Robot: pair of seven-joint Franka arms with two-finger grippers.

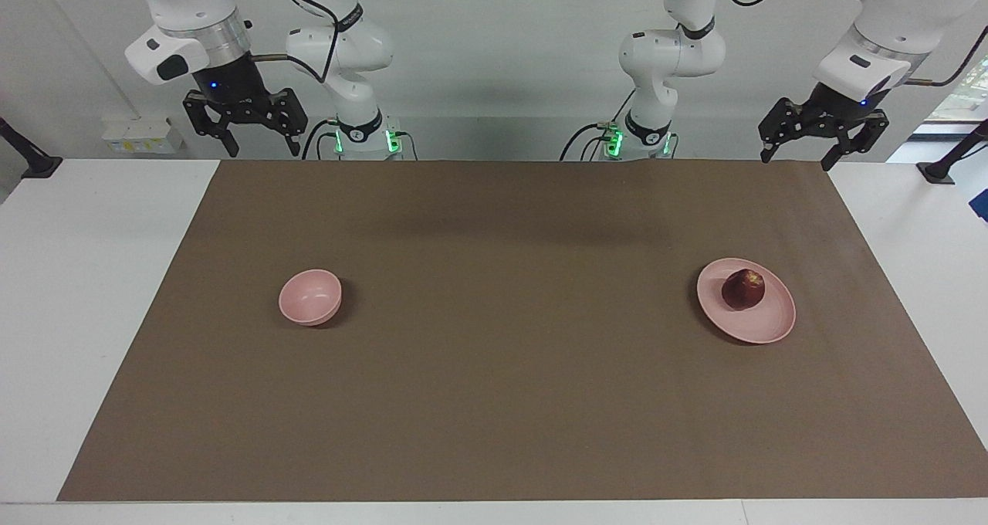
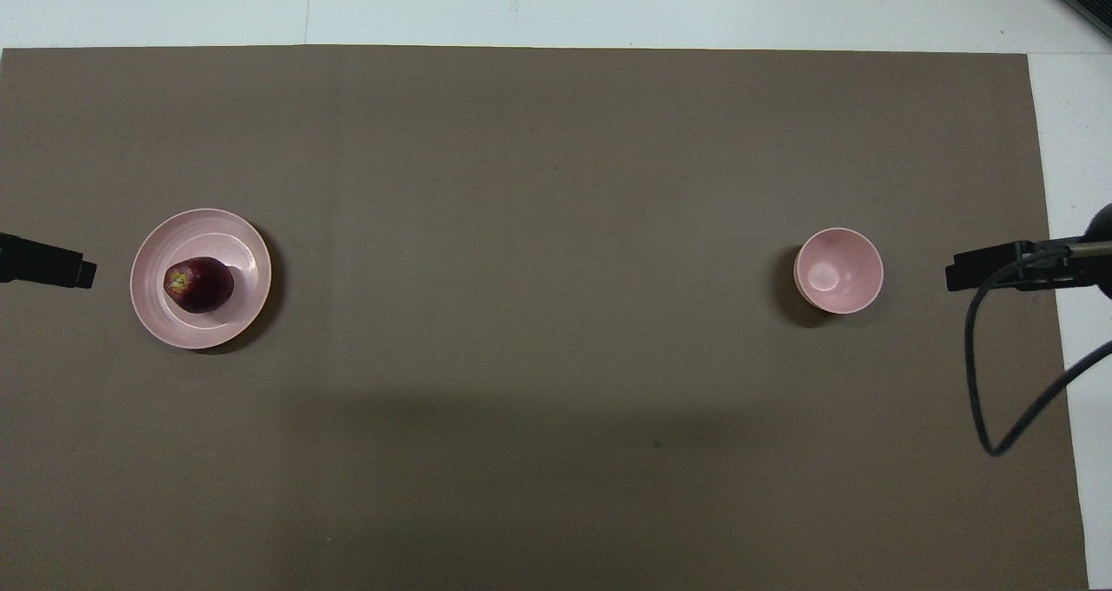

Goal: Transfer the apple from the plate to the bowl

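The dark red apple (image 1: pixel 743 289) (image 2: pixel 199 284) lies on the pale pink plate (image 1: pixel 760 324) (image 2: pixel 152 313) toward the left arm's end of the table. The small deep pink bowl (image 1: pixel 310 297) (image 2: pixel 838 270) stands empty toward the right arm's end. My left gripper (image 1: pixel 796 160) is open and empty, raised over the left arm's end of the mat, well apart from the plate. My right gripper (image 1: pixel 263 151) is open and empty, raised over the right arm's end of the mat, well apart from the bowl. Both arms wait.
A brown mat (image 1: pixel 494 401) covers most of the white table (image 1: pixel 85 293). A black cable (image 2: pixel 982 382) hangs by the right gripper. Black clamp stands sit at the table's two ends (image 1: pixel 35 166) (image 1: pixel 945 170).
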